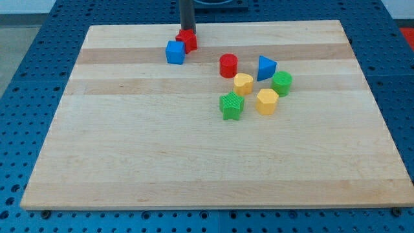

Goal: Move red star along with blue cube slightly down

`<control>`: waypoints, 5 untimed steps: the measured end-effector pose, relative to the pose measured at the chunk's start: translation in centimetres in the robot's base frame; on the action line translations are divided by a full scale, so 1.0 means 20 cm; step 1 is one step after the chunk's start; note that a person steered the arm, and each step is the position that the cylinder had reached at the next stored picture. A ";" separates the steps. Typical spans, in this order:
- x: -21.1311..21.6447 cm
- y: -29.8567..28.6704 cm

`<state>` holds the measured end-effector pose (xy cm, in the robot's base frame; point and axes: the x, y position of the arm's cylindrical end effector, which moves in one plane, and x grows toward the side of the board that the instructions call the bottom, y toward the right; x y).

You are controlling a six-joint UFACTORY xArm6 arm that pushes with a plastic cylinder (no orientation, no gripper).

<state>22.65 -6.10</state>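
The red star (188, 41) lies near the board's top edge, left of centre. The blue cube (174, 52) touches it on its lower left. My tip (187, 30) stands right at the red star's top side, touching or almost touching it. The rod rises straight up out of the view's top.
A cluster sits right of centre: a red cylinder (228, 65), a blue triangle (266, 67), a green cylinder (282, 83), a yellow heart-like block (243, 83), a yellow hexagon (266, 101) and a green star (231, 106). The wooden board (129, 155) lies on a blue pegged surface.
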 end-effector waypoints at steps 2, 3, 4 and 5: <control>0.08 -0.06; 0.14 -0.08; 0.22 -0.08; 0.30 -0.08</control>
